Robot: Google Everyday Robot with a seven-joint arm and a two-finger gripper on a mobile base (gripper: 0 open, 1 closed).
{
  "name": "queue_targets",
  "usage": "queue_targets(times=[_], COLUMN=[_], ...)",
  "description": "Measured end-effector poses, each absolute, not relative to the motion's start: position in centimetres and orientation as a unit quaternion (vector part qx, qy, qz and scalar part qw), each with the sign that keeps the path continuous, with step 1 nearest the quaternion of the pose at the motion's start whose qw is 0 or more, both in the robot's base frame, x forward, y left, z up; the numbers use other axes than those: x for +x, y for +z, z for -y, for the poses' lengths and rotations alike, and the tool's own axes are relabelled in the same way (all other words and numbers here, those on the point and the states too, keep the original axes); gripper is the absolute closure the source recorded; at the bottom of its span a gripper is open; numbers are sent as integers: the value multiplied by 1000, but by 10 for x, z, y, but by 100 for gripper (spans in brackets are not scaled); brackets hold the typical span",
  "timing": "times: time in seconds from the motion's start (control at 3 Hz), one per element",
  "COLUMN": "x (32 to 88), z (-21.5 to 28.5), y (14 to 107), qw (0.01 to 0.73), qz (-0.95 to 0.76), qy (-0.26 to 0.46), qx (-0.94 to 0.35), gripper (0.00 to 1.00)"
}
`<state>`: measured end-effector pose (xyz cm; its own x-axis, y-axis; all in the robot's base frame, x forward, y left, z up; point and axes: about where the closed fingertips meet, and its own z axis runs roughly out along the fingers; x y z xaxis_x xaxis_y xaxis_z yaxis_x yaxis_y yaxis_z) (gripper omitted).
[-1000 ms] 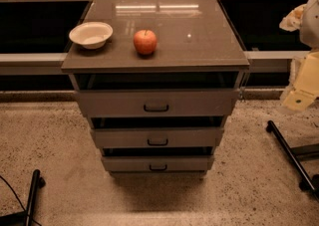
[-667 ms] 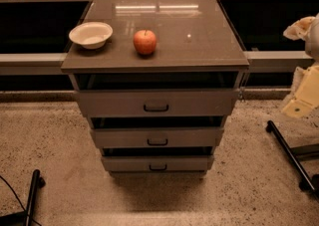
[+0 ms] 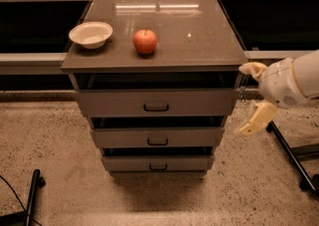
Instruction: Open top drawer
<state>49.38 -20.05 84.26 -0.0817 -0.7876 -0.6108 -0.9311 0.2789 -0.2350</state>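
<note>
1. Grey flat-fronted top drawer point(image 3: 119, 103) sits right under the brown cabinet top point(image 3: 199, 41), the widest of three in the stack, with its small dark loop handle point(image 3: 156, 107) dead centre.
2. My cream two-finger gripper point(image 3: 245, 98) hangs off the drawer's right end, level with its front panel and just beside its right edge, not touching it.
3. Fingers point(image 3: 258, 118) are spread wide, one up by the cabinet top's corner, one down near the level of the middle drawer, nothing between them.
4. That handle is well to my gripper's left, half the drawer's front away.
5. Two narrower grey drawers point(image 3: 124, 138) step back underneath.
6. Up top, a shallow white bowl point(image 3: 90, 34) at the left edge, a red apple point(image 3: 145, 41) just beside it, the two apart.
7. Speckled stone floor point(image 3: 60, 170) below.
</note>
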Motion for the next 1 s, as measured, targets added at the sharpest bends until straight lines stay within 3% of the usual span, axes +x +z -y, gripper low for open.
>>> queue_targets(times=[1.0], x=[511], z=[186], y=[802], qw=[343], qz=[-651], qy=[110], qx=[-668], gripper=[0])
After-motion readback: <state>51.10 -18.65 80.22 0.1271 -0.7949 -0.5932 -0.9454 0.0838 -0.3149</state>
